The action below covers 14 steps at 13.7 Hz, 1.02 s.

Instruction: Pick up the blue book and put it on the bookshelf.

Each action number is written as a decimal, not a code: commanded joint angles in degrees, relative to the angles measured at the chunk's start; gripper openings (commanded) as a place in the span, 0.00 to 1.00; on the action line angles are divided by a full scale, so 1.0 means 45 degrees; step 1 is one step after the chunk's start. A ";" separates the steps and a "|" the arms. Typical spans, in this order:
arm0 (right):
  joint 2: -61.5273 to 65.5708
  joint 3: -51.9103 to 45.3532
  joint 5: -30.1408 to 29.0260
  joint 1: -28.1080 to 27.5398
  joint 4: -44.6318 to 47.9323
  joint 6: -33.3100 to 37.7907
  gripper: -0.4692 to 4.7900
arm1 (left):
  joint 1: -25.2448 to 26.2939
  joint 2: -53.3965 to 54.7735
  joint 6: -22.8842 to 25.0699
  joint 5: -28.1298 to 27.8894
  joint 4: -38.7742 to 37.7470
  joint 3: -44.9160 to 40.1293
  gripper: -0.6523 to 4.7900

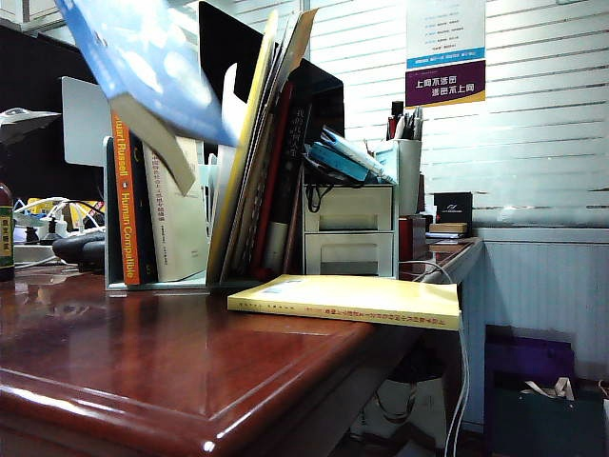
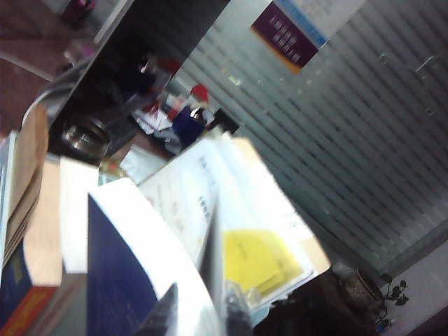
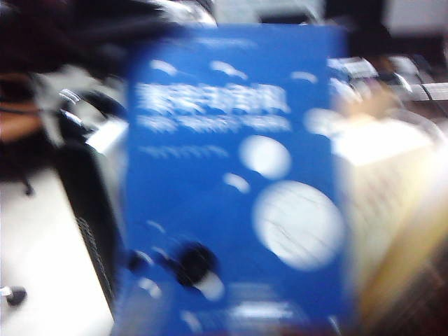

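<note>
Currently aloft: bright blue paperback with white ovals (image 1: 143, 62), tilted above grey-green metal bookshelf (image 1: 171, 282), apparently clamped in left gripper (image 2: 199, 315) fingers. Right gripper facing cover, fingers unseen, state not tellable. Advised: stand spine upright, then lower into gap beside leaning books (image 1: 257, 162).

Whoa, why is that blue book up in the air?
A robot is putting the blue book on the bookshelf. Right now the book is tilted in the air above the shelf's left end, over the standing books, not yet slotted in. Up close, the right wrist camera sees its cover, blurred. Neither gripper shows clearly, so I cannot tell from the pictures which one holds it. A yellow book lies flat on the desk, untouched.
</note>
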 commanded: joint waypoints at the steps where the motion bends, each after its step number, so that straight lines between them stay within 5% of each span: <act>1: 0.0180 0.0170 0.0855 0.1569 0.1637 -0.0092 0.57 | -0.0219 -0.0102 -0.0146 -0.0039 0.0879 0.0214 0.11; 4: 0.1059 0.0257 0.3298 0.3026 0.2924 -0.0821 0.57 | -0.1200 -0.0102 -0.0151 -0.0695 0.0743 0.0223 0.11; 6: 0.1904 0.0724 0.3789 0.3317 0.2909 -0.0816 0.86 | -0.1987 -0.0102 -0.0233 -0.1491 0.0039 0.0223 0.11; 11: 0.2715 0.1379 0.4920 0.3832 0.1996 -0.1768 0.87 | -0.3245 -0.0058 0.0170 -0.3769 -0.0272 0.0233 0.11; 14: 0.2040 0.1379 0.5829 0.3905 0.0889 -0.1787 0.87 | -0.3235 -0.0058 0.0189 -0.4886 -0.2380 0.0233 0.11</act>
